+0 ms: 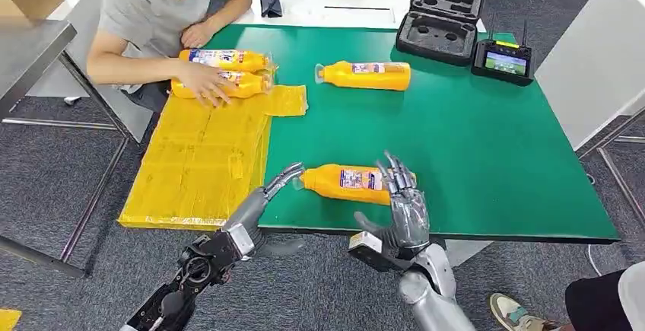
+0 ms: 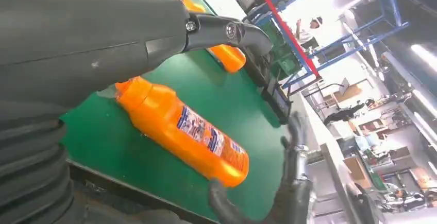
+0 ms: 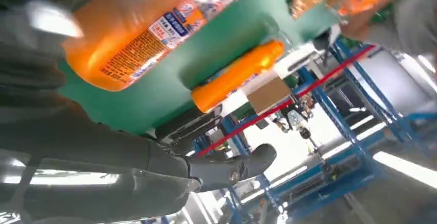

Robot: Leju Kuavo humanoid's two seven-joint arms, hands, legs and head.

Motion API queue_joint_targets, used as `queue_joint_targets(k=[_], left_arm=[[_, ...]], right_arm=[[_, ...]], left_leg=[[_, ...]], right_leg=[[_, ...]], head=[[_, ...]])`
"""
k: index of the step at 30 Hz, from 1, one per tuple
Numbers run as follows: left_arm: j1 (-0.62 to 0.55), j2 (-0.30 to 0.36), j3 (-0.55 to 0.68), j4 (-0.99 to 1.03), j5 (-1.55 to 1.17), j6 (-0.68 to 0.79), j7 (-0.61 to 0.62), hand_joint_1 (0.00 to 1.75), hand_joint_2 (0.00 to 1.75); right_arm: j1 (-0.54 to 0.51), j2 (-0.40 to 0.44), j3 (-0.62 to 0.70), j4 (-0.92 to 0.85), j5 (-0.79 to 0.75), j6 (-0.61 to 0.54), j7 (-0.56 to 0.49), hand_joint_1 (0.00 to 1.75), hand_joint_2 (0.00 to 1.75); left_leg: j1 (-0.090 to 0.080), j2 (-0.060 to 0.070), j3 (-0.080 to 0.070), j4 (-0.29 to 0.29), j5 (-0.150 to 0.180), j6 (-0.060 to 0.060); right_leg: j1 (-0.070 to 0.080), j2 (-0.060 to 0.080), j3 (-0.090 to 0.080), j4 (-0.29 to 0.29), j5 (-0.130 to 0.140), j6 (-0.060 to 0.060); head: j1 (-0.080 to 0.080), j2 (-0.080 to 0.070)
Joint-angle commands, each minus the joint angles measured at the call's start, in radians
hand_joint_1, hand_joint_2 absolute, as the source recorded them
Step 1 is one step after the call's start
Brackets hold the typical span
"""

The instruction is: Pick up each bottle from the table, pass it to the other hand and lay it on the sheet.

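The near bottle [image 1: 351,183] lies on the table [image 1: 487,156] between the hands: left hand [image 1: 281,180] at its cap, right hand [image 1: 401,198] at its base, both spread and empty. Its label is too small to read.

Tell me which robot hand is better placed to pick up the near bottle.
Probably the right robot hand: its open fingers stand beside the near bottle's body. The left robot hand reaches only the cap end.

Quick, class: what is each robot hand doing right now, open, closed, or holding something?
Left hand: open, fingers beside the cap end of the near bottle, holding nothing.
Right hand: open, fingers spread at the bottle's base end, not gripping.
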Motion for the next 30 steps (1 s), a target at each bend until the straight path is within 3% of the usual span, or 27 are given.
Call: queue_joint_targets(k=[1, 29, 30], left_arm=[[-0.038, 0.022, -0.016, 0.051, 0.015, -0.017, 0.003, 0.0, 1.75], [-0.04, 0.01, -0.014, 0.06, 0.016, -0.028, 0.003, 0.0, 1.75], [-0.038, 0.01, -0.013, 0.059, 0.015, -0.028, 0.003, 0.0, 1.75]], right_arm=[[-0.198, -0.007, -0.059, 0.334, 0.146, -0.007, 0.054, 0.0, 1.75], [-0.284, -0.031, -0.091, 0.398, 0.233, 0.017, 0.119, 0.0, 1.75], [-0.293, -0.031, -0.09, 0.41, 0.237, 0.032, 0.131, 0.0, 0.0]], left_leg=[[0.0, 0.004, 0.003, 0.001, -0.001, -0.001], [0.0, 0.001, 0.001, 0.0, 0.0, -0.001], [0.0, 0.002, 0.003, 0.001, -0.001, -0.001]], right_leg=[[0.001, 0.003, 0.002, 0.0, 0.0, -0.002], [0.0, 0.001, 0.001, 0.0, 0.0, -0.001], [0.001, 0.001, 0.002, 0.001, -0.001, -0.002]], head=[[0.0, 0.0], [0.0, 0.0], [0.0, 0.0]])
